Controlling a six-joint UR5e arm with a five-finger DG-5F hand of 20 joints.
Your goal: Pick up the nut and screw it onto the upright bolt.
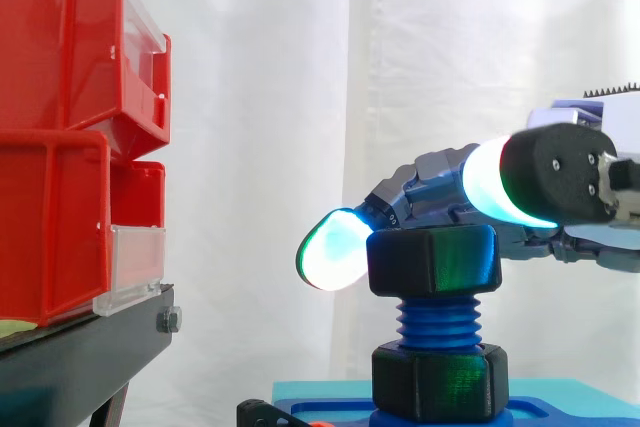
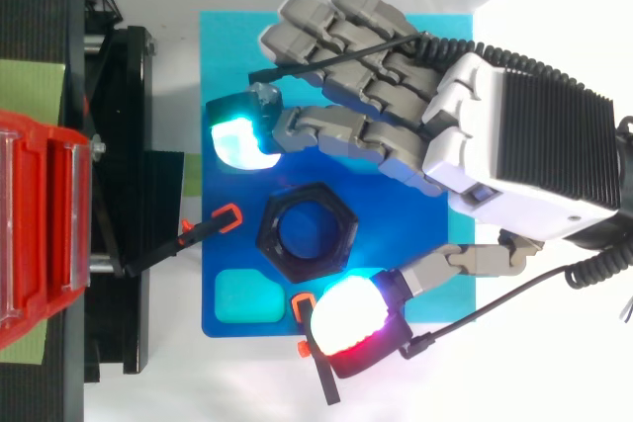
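A black hex nut (image 1: 433, 259) (image 2: 307, 234) sits on top of the upright blue bolt (image 1: 438, 319). A second black nut (image 1: 440, 380) rests at the bolt's foot on the blue base (image 2: 396, 234). My hand (image 2: 514, 145) (image 1: 560, 177) reaches in from the right and straddles the top nut. A cyan-glowing fingertip (image 2: 242, 140) lies on its far side, and the thumb's white-red pad (image 2: 351, 323) lies on its near side. From above, small gaps show between the pads and the nut. The fingers are nearly straight.
Red bins (image 1: 60, 147) (image 2: 40, 224) stand stacked on a black stand (image 1: 90, 347) to the left of the bolt. Two orange-tipped clamps (image 2: 226, 219) (image 2: 302, 308) hold the base. A cyan mat (image 2: 213, 37) lies under it.
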